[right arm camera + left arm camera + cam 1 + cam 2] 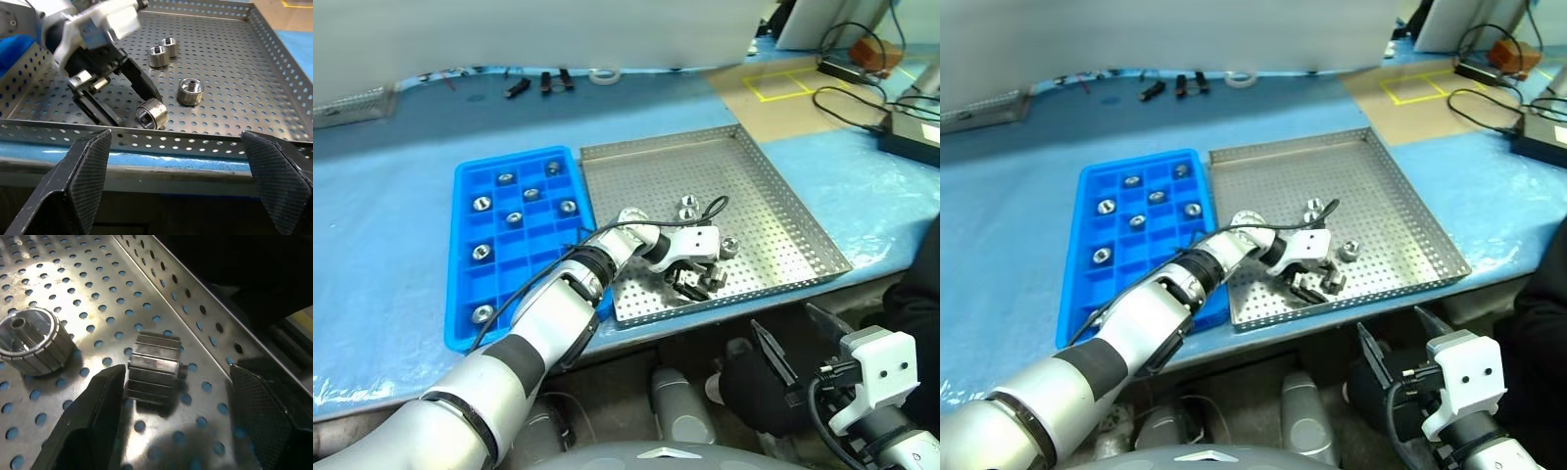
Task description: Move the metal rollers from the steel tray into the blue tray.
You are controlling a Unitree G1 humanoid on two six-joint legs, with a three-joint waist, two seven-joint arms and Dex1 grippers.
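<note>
Pick-up step: left gripper (698,282) low over the steel tray (783,211), jaws apart around a roller (152,113) lying on its side by the near rim — nothing held yet. Right gripper (178,171) wide open, idle. Next: close squarely, lift, carry left to the blue tray (465,259).

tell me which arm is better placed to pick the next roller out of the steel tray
Left. The left gripper is down in the steel tray, open around a roller lying on its side. The right gripper sits open outside the tray's near rim.
</note>
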